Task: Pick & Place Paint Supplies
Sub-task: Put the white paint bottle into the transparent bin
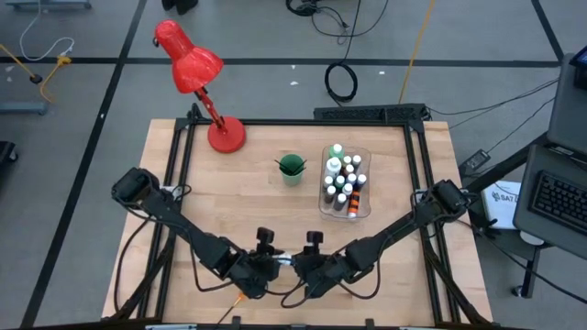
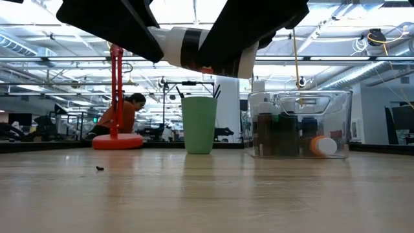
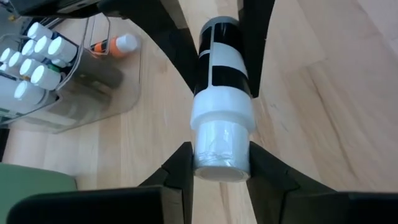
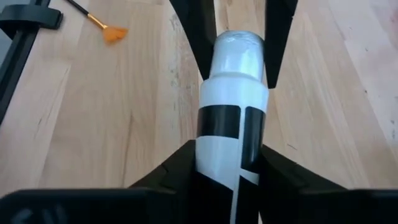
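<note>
Together, well short of the clear bin (image 1: 323, 203) toward the table's near edge, both grippers clamp one white black-banded bottle (image 3: 219, 106) above the wood: left gripper (image 3: 217, 165) pinches its capped end, right gripper (image 4: 227, 165) its banded body. Small bottles (image 1: 347, 174) stand inside the bin.

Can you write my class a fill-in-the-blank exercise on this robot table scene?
1. Both grippers, left and right, grip one white bottle with black ____.
2. The cup between the lamp and the bin is ____.
3. The lamp is ____.
4. A brush with an ____ tip lies on the table.

Missing words: bands; green; red; orange
</note>
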Controlling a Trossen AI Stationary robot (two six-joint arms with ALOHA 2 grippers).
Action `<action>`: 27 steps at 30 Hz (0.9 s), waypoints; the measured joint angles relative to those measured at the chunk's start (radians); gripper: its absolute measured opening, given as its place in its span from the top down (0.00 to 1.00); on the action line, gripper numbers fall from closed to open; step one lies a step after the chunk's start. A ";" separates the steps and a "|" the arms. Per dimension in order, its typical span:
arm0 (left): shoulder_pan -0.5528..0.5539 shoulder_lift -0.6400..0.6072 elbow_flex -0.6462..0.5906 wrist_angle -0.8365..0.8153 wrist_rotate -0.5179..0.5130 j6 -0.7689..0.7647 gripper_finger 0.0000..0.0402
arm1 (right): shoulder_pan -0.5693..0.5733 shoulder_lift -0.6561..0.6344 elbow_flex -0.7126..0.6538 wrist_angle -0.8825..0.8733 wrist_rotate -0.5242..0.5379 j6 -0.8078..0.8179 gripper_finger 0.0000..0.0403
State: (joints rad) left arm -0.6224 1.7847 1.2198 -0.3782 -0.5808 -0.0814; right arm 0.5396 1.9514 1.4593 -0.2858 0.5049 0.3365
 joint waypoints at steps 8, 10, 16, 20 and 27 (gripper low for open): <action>0.002 0.002 0.000 -0.007 0.002 0.008 0.67 | -0.003 0.000 -0.064 0.055 0.022 0.009 0.72; -0.001 0.000 0.000 0.001 0.001 0.031 0.60 | -0.003 -0.001 -0.081 0.060 0.046 0.010 0.70; -0.031 -0.058 0.002 -0.013 -0.005 0.031 0.42 | -0.006 0.000 -0.158 0.168 0.076 -0.028 0.70; -0.068 -0.114 0.001 -0.017 -0.029 0.010 0.35 | 0.004 0.000 -0.212 0.294 0.101 -0.099 0.70; -0.159 -0.239 -0.099 0.134 -0.155 0.110 0.38 | 0.047 -0.058 -0.406 0.832 0.092 -0.354 0.70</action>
State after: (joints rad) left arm -0.7816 1.5457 1.1207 -0.2443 -0.7361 0.0284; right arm 0.5865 1.8936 1.0528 0.5458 0.5974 -0.0179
